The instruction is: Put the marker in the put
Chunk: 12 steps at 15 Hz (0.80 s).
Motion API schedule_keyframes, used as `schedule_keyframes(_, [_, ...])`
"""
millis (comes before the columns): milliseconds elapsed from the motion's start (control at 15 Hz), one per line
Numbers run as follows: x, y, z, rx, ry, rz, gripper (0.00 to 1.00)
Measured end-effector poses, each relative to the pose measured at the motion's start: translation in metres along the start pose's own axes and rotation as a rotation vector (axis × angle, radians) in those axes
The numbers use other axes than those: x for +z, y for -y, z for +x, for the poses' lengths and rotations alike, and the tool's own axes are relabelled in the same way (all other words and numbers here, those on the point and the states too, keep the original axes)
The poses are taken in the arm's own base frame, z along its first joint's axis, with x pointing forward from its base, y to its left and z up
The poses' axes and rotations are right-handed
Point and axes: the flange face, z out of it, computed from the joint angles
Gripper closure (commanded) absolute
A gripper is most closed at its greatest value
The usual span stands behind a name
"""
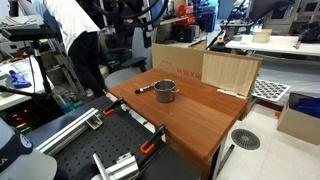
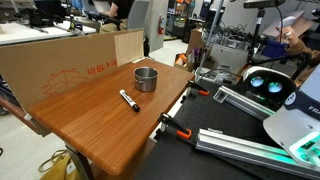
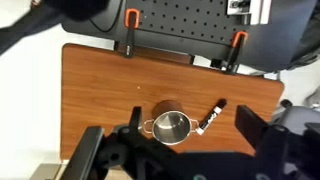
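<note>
With my gripper [image 3: 190,124] fingers spread wide, I'd pinch mid-barrel on the marker [image 3: 210,117], light, stiff, probably slick, lying beside the pot [image 3: 170,126].

You can see a brown wooden surface [image 2: 90,125]. A small metal pot [image 2: 146,78] stands on it. A black marker [image 2: 129,100] lies flat near the pot, not touching it.

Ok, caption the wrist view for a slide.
Open gripper above a small steel pot, with a black marker lying beside it on a brown wooden table.
</note>
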Motion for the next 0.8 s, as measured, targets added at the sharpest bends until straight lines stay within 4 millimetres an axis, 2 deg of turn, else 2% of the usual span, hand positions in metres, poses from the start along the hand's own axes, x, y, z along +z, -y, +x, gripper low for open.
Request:
schedule_keyframes(533, [0.005, 0.007, 0.004, -0.008, 0.012, 0.012, 0.00])
schedule_keyframes(800, [0.019, 0.025, 0.011, -0.031, 0.047, 0.050, 0.00])
